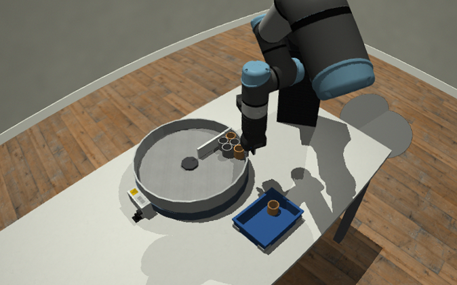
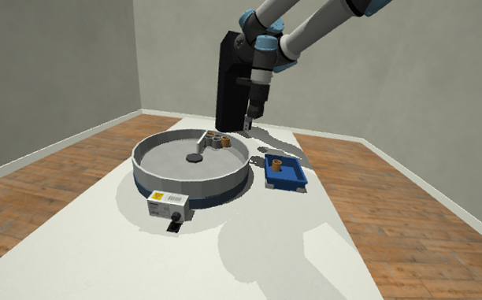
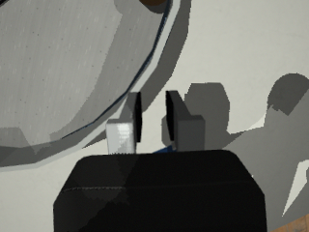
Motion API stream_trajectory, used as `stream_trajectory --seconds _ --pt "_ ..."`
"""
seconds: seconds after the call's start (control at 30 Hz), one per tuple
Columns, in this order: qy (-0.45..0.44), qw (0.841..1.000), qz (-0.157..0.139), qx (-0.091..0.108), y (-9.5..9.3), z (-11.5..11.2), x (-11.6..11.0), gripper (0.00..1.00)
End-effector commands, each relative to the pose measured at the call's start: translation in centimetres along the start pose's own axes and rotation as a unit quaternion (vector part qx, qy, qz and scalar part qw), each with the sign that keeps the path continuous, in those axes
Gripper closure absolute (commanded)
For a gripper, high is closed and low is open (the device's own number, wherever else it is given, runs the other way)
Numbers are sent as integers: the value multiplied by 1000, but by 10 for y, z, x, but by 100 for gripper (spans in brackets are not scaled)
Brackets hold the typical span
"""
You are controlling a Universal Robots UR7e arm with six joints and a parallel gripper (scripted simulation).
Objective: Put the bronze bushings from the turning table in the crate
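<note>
The tool (image 3: 153,118), fingers partly apart and grasping nothing, hangs above the turning table's rim (image 3: 169,26). Two bronze bushings (image 1: 239,152) stand among steel bushings (image 1: 226,150) beside a guide bar (image 1: 214,144). A third bronze bushing (image 1: 273,207) stands in the blue crate (image 1: 243,220) on the counter (image 1: 73,262).
</note>
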State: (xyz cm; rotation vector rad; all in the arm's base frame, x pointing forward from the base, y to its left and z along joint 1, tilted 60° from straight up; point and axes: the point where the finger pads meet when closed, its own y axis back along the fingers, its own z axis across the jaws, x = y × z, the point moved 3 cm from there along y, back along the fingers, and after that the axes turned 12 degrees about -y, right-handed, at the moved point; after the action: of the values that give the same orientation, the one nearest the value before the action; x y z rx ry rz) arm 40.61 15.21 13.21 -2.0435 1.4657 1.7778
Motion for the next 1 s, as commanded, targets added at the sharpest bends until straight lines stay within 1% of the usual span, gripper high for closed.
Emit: stream_trajectory --seconds 0.0,0.13,0.17,0.3,0.7,0.73,0.87,0.97 --pt "-123 992 0 0 19 -5 -7 55" --pt "-123 992 0 0 19 -5 -7 55" --pt "-25 1000 0 0 4 -1 -2 55" --pt "-126 992 0 0 19 -3 -8 55" --pt "-126 992 0 0 19 -3 -8 55" --pt "-25 1000 0 0 4 0 -2 55" --pt "-126 992 0 0 19 -1 -8 55" --pt "-126 992 0 0 19 -1 -8 55"
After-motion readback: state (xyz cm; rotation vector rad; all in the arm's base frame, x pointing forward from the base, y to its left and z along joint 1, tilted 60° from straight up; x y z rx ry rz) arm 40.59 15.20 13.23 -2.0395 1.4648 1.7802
